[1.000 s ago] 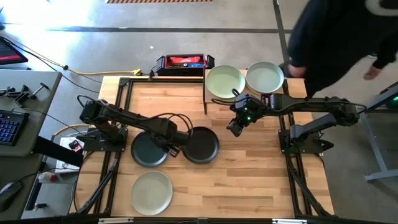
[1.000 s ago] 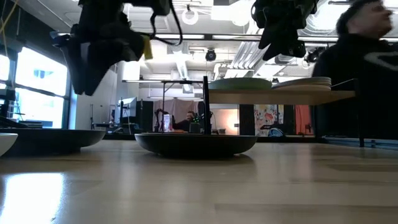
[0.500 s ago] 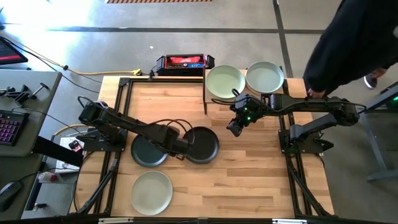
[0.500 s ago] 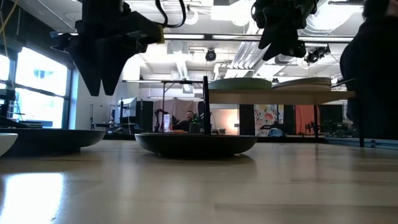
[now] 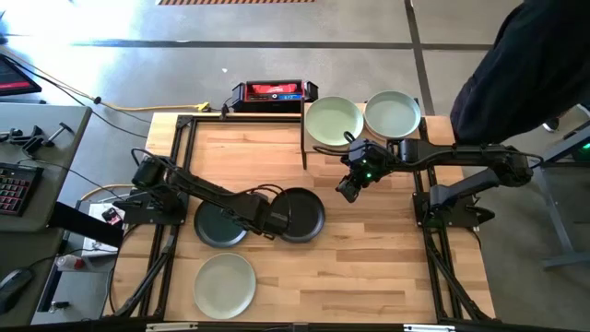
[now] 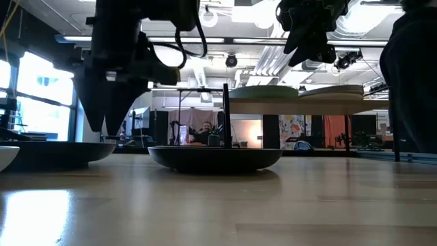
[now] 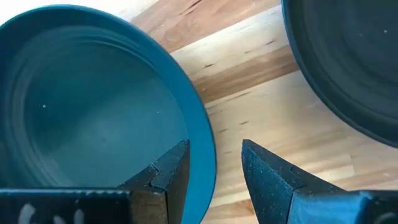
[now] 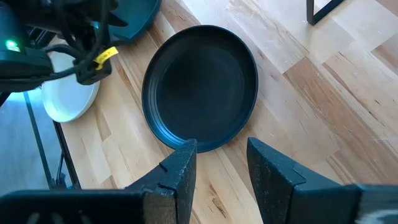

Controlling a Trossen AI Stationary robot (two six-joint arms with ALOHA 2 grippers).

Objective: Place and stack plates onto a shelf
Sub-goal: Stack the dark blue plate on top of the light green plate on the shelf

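A dark teal plate [image 5: 219, 225] and a black plate [image 5: 301, 214] rest side by side on the wooden table. My left gripper [image 7: 214, 171] points straight down between them, open. One finger stands over the teal plate's inside, the other over bare wood, with the rim [image 7: 204, 140] between them. In the low view its tips [image 6: 109, 133] hang just above that plate [image 6: 54, 152]. My right gripper [image 5: 348, 190] hovers open, high above the table before the shelf [image 6: 307, 104]. The shelf carries two pale green plate stacks [image 5: 334, 120] [image 5: 393, 115].
A pale green plate [image 5: 225, 284] lies near the table's front left. A red and black box [image 5: 269, 91] sits behind the table's far edge. A person in dark clothing [image 5: 525, 74] stands at the far right. Bare wood lies right of the black plate.
My left gripper has come down toward the teal plate, shifted a little toward the black plate, and rolled about its pointing line. It stays open. The person at the far right has moved farther right. The plates have not moved.
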